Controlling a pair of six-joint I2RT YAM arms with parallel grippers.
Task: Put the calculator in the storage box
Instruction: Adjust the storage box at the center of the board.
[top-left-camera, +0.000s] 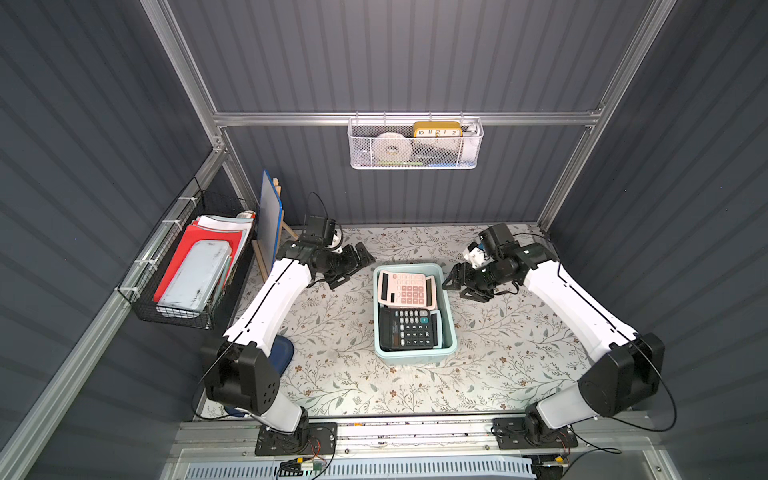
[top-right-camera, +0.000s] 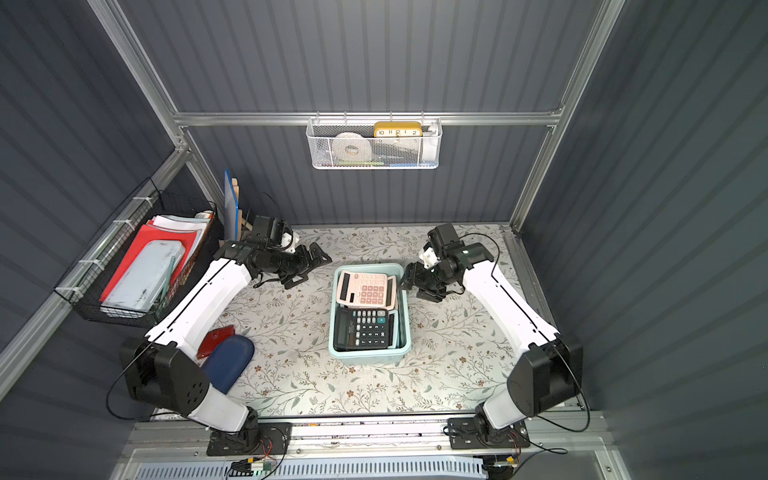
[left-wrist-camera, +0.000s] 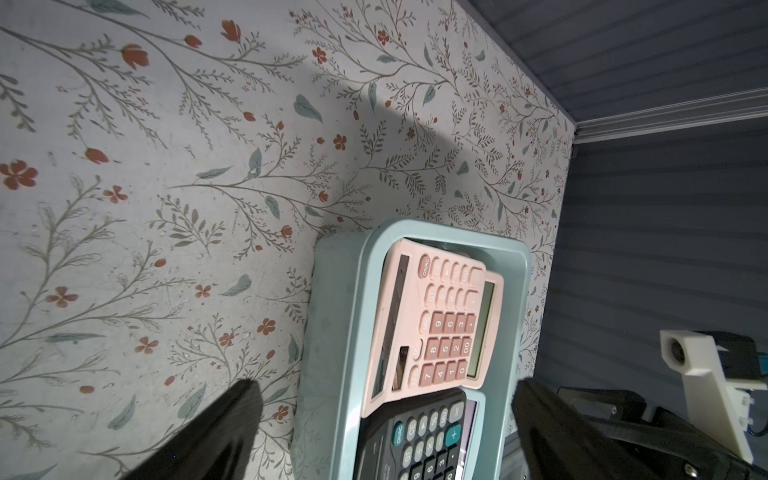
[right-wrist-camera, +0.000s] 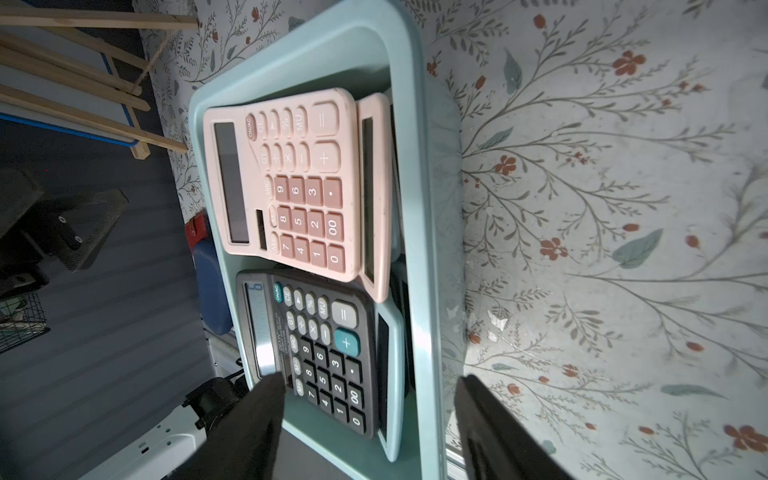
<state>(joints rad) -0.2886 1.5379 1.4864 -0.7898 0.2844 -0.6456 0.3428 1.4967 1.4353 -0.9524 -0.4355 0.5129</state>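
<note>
**Both Jaws Standing Empty**

A pink plastic calculator (top-left-camera: 407, 289) is lying tilted at the far end of the pale mint-blue rectangular plastic storage box (top-left-camera: 415, 358), overlapping a black calculator (top-left-camera: 409, 330) nearer the robot. The left gripper (top-left-camera: 353, 268) is hovering beside the box, jaws spread wide, holding nothing. The right gripper (top-left-camera: 459, 286) is hanging opposite, jaws parted, empty.
</note>
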